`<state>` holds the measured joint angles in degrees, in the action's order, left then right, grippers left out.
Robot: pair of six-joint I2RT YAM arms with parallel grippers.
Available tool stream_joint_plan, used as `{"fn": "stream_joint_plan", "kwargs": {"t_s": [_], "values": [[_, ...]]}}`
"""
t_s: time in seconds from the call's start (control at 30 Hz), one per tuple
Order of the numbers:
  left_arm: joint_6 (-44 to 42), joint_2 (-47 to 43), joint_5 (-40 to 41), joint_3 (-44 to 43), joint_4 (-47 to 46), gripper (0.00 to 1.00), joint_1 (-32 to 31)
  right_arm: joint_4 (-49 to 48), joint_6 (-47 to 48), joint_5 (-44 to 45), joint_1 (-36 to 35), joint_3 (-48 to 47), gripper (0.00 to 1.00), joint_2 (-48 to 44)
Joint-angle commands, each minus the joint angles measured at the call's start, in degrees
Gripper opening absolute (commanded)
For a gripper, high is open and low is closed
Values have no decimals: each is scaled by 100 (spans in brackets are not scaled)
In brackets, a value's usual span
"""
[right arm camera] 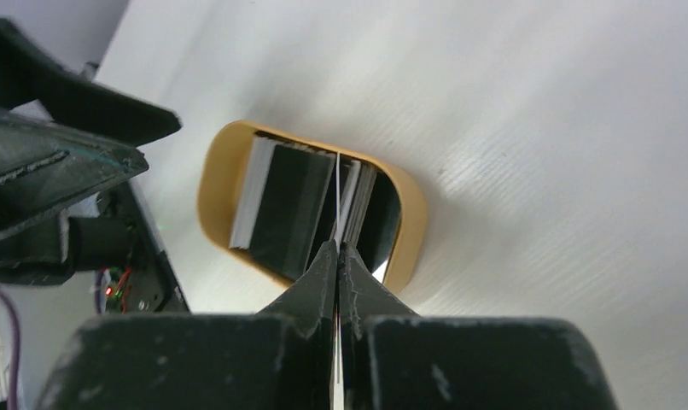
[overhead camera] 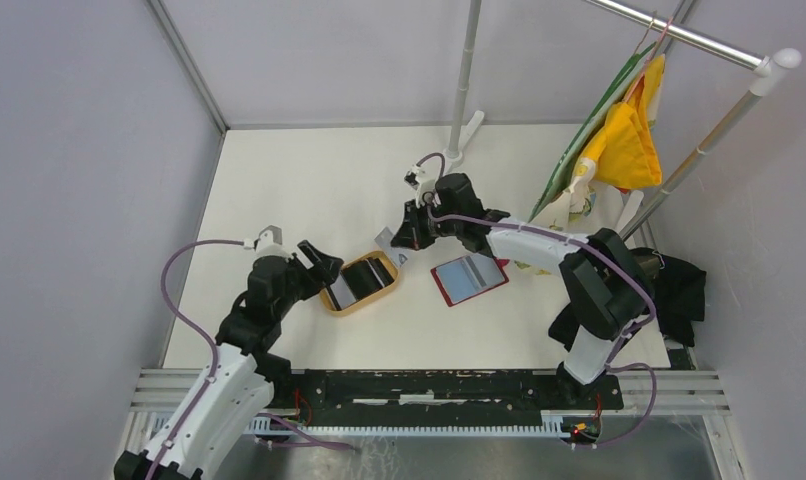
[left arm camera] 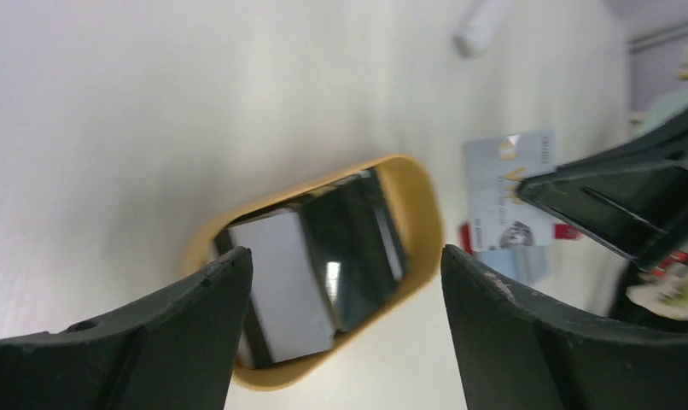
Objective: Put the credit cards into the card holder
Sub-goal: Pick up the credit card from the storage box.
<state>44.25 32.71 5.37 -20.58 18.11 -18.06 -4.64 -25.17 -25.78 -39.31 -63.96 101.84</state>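
An oval tan tray [overhead camera: 380,291] holds several credit cards, black [left arm camera: 358,243] and pale grey [left arm camera: 285,282]. My left gripper [overhead camera: 319,262] is open and empty just left of the tray, with the tray between its jaws in the left wrist view [left arm camera: 342,253]. My right gripper [overhead camera: 407,232] is shut on a pale card [overhead camera: 386,241] and holds it above the tray's far right end. This card is seen edge-on in the right wrist view [right arm camera: 336,192] and face-on in the left wrist view [left arm camera: 507,184]. The red card holder [overhead camera: 469,279] lies open to the right, its grey-blue panel facing up.
A metal stand's base [overhead camera: 462,140] sits at the back of the table. A clothes rail with yellow and green fabric [overhead camera: 624,145] stands at the right, and a black cloth [overhead camera: 679,290] lies by the right edge. Grey walls close both sides.
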Motion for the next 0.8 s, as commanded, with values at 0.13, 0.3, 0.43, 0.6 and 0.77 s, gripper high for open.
{"fn": "stream_joint_plan", "kwargs": {"t_s": [0.13, 0.3, 0.43, 0.6, 0.77], "values": [[-9, -150, -2816, 529, -3531, 91, 16, -3029, -435, -3103, 727, 1186, 0, -1116], [101, 179, -3402, 835, -5473, 90, -225, -3859, -478, -4073, 896, 1869, 0, -1681], [-707, 155, -2989, 1133, -6505, 90, -1090, -4286, -549, -4480, 970, 2141, 0, -2071], [-1666, 666, -2315, 1248, -7293, 88, -2429, -4648, -808, -4628, 973, 2176, 0, -2204], [-1621, 1479, -2212, 1087, -8022, 82, -2697, -5117, -1131, -4714, 971, 2274, 0, -2220]]}}
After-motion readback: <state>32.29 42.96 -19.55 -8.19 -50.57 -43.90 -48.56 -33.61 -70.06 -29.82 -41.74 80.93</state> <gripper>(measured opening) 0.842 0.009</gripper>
